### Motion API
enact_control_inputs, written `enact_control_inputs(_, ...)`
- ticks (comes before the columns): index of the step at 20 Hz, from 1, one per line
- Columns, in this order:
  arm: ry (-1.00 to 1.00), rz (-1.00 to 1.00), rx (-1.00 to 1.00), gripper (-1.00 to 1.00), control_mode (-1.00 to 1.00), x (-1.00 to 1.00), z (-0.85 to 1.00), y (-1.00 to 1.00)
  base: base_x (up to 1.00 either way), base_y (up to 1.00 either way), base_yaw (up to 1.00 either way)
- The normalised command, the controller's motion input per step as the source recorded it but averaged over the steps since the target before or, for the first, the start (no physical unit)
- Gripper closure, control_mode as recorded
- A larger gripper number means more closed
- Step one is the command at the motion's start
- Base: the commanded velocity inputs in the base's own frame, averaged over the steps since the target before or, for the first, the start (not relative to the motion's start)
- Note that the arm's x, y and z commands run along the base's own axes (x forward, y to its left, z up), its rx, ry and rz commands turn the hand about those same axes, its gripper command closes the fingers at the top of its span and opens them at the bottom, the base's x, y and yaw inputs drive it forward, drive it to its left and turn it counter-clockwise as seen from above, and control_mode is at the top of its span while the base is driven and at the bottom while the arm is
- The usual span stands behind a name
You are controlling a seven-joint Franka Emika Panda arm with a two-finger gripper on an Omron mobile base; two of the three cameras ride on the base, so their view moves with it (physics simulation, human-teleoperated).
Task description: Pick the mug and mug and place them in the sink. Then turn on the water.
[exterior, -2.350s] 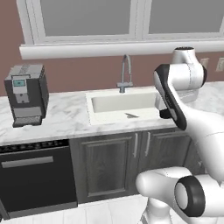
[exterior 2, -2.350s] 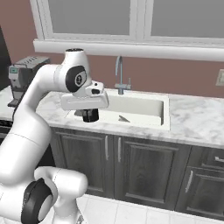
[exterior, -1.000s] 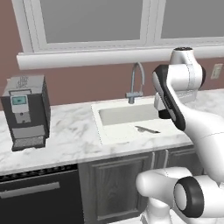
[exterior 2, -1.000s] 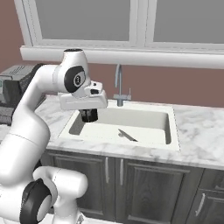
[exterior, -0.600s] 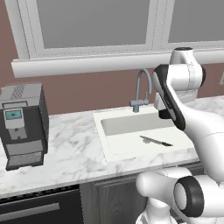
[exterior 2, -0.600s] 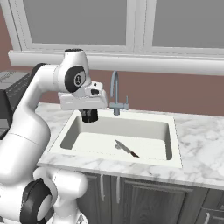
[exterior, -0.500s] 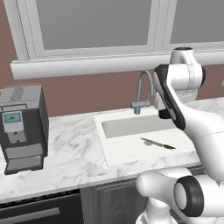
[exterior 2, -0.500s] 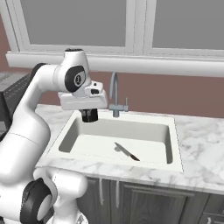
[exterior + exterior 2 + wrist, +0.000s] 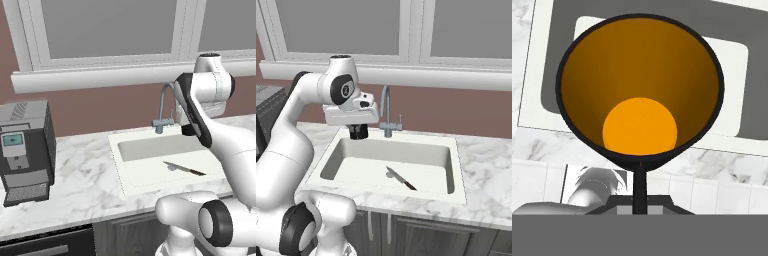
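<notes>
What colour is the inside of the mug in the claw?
Orange inside the mug, seen best in the hand view.

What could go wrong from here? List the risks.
1. The gripper holds the black mug by its handle, in front of and above the middle of the sink. Such a narrow pinch could slip or let the mug swing.
2. A knife lies in the basin; a mug released toward the middle might land on it and tip.
3. The faucet stands well beyond the gripper, at the back of the sink, so a reach too far forward could hit it.
</notes>
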Motion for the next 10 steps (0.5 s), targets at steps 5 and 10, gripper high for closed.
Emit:
enact_control_inputs(5, 0.00, 0.00, 0.00, 1.00, 1.00, 0.00, 0.00, 0.00, 0.10, 0.08, 0.00)
enact_control_inputs(10, 0.00, 0.00, 0.00, 1.00, -1.00, 0.00, 0.00, 0.00, 0.00, 0.01, 0.00)
